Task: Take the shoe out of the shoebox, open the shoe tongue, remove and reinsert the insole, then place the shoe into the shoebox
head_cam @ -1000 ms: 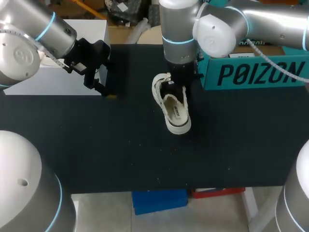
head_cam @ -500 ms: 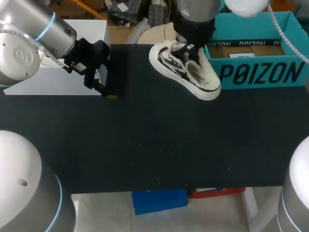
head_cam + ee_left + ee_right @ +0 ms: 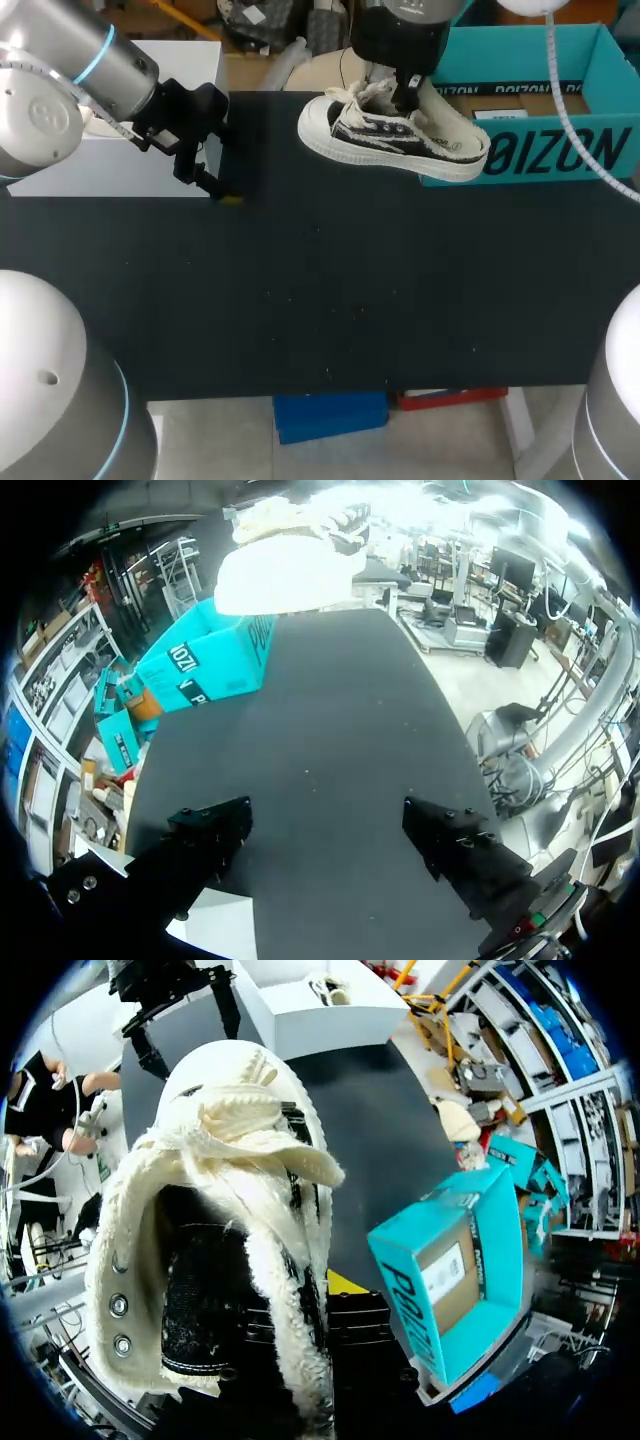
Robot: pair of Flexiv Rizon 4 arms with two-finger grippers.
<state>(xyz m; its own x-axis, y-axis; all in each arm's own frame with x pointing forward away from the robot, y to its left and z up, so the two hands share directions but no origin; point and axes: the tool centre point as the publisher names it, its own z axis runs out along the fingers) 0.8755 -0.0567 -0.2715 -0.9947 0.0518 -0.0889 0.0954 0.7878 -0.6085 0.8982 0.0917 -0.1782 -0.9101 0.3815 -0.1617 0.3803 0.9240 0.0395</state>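
Black table [image 3: 300,320], white box [image 3: 120,172] at far-left corner

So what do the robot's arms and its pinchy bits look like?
Both arms are fat silver-grey tubes with round joints and glowing light-blue rings. The left arm ends in black parts and black jaws with a little yellow tip. The right arm turns black at its end too, and a thin white cable hangs beside it.

The teal cardboard shoebox [image 3: 612,62], upper right in the head view, runs off the frame edge, its front print partly hidden by the white-and-black canvas shoe [image 3: 390,138].
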